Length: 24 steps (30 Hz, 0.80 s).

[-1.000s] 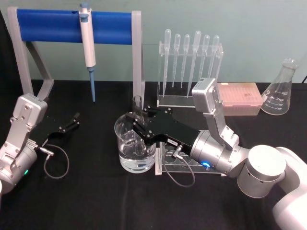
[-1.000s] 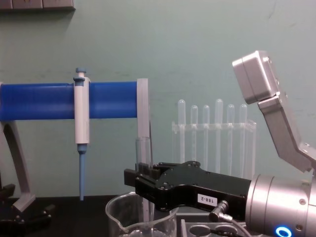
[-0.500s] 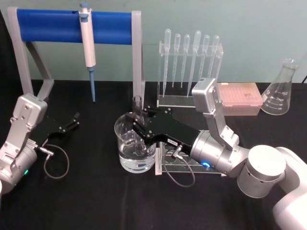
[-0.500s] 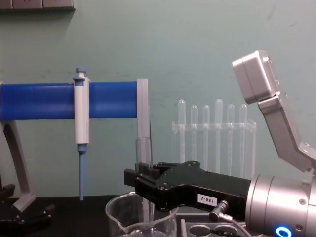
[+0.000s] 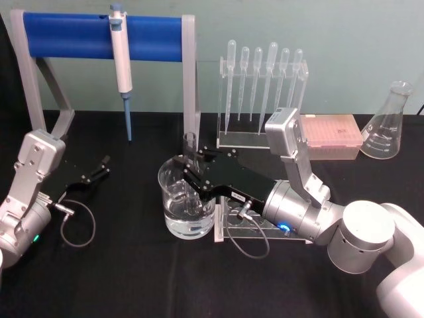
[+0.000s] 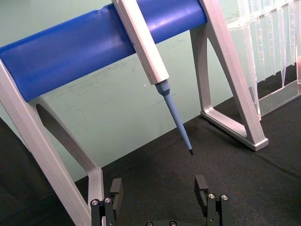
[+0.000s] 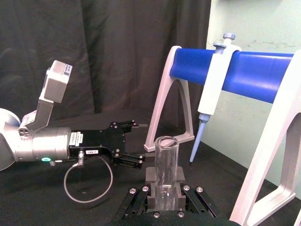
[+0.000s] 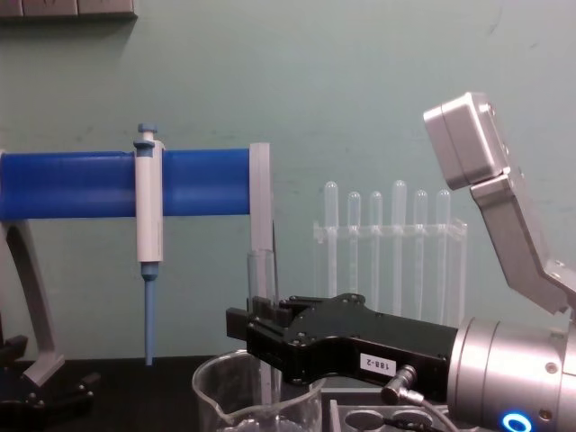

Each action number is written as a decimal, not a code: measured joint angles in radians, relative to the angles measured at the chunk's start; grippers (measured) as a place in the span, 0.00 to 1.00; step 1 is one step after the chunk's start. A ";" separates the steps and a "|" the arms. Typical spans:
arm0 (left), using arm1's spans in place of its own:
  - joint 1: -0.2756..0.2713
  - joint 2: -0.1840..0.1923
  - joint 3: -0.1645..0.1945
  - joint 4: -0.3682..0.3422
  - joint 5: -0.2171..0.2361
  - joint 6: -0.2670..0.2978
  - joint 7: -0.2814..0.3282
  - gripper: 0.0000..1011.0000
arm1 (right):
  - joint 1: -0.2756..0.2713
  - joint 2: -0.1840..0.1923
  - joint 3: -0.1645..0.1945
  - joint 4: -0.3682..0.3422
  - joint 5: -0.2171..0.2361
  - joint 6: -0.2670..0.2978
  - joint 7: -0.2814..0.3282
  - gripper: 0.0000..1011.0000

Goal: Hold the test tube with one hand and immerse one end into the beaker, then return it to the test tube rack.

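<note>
Gripping upright test tube (image 8: pixel 262 270) over beaker (image 5: pixel 173 192), right tool (image 5: pixel 193 169) labelled "188-2"

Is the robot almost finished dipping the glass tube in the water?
About halfway. Done: the right tool is shut on the test tube, upright over the beaker. In hand: its lower end reaches down inside the beaker. Left: lifting it out and returning it. The left tool rests open.

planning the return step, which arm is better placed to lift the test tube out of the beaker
Right. The right gripper is already shut on the upright test tube over the beaker; the left gripper sits open, off to the side.
</note>
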State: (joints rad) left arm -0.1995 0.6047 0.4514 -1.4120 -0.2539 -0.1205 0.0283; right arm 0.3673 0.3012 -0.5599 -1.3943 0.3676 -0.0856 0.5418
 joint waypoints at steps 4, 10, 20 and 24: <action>0.000 0.000 0.000 0.000 0.000 0.000 0.000 0.99 | 0.000 0.000 0.000 0.000 0.000 0.000 0.000 0.22; 0.000 0.000 0.000 0.000 0.000 0.000 0.000 0.99 | 0.000 0.000 0.000 0.000 0.000 0.000 0.000 0.22; 0.000 0.000 0.000 0.000 0.000 0.000 0.000 0.99 | 0.000 0.000 0.000 0.000 0.000 0.000 0.000 0.22; 0.000 0.000 0.000 0.000 0.000 0.000 0.000 0.99 | 0.000 0.000 0.000 0.000 0.000 0.000 0.000 0.22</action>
State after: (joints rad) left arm -0.1995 0.6047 0.4514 -1.4120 -0.2539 -0.1205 0.0283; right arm 0.3673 0.3012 -0.5599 -1.3943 0.3675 -0.0856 0.5419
